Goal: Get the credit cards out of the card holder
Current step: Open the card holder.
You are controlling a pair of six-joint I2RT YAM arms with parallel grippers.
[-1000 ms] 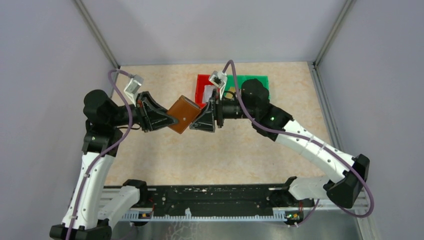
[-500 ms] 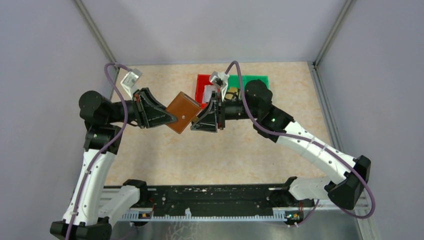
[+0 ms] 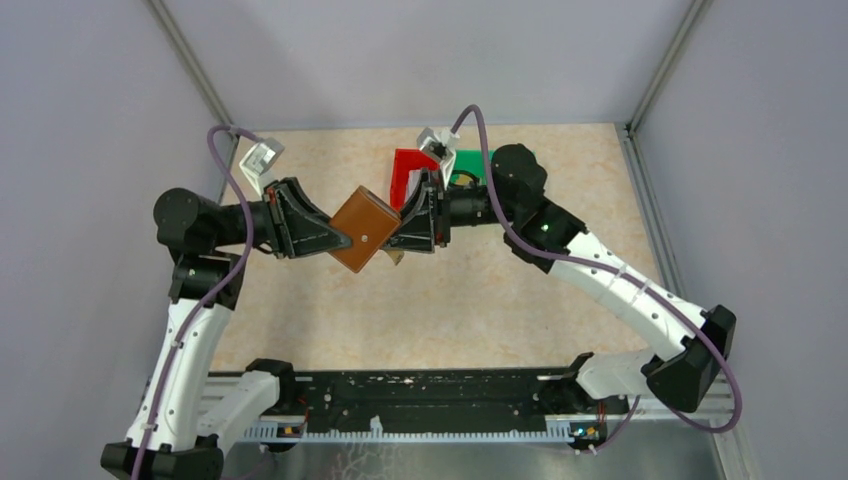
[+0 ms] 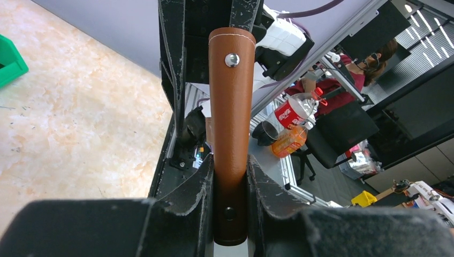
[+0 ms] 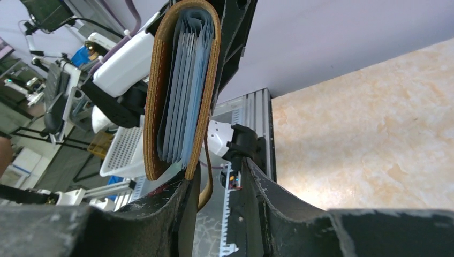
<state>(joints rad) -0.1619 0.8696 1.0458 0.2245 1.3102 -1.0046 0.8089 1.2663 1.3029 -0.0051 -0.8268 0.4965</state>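
Note:
The brown leather card holder (image 3: 362,230) hangs in the air above the table, folded. My left gripper (image 3: 340,240) is shut on its spine edge; in the left wrist view the holder (image 4: 231,96) stands upright between the gripper's (image 4: 230,184) jaws. My right gripper (image 3: 400,240) is at the holder's opposite, open edge. In the right wrist view several pale blue-grey card sleeves (image 5: 184,85) show inside the holder (image 5: 155,107). The loose closing tab (image 5: 206,184) hangs into the gap of the right gripper (image 5: 219,182), whose jaws stand apart.
A red bin (image 3: 405,168) and a green bin (image 3: 472,160) stand on the beige table just behind the right wrist. Grey walls close off the left, back and right. The black base rail (image 3: 420,395) runs along the near edge.
My right gripper has risen slightly at the holder's open edge. The closing tab now hangs loose under the holder. The left arm has shifted slightly with the holder.

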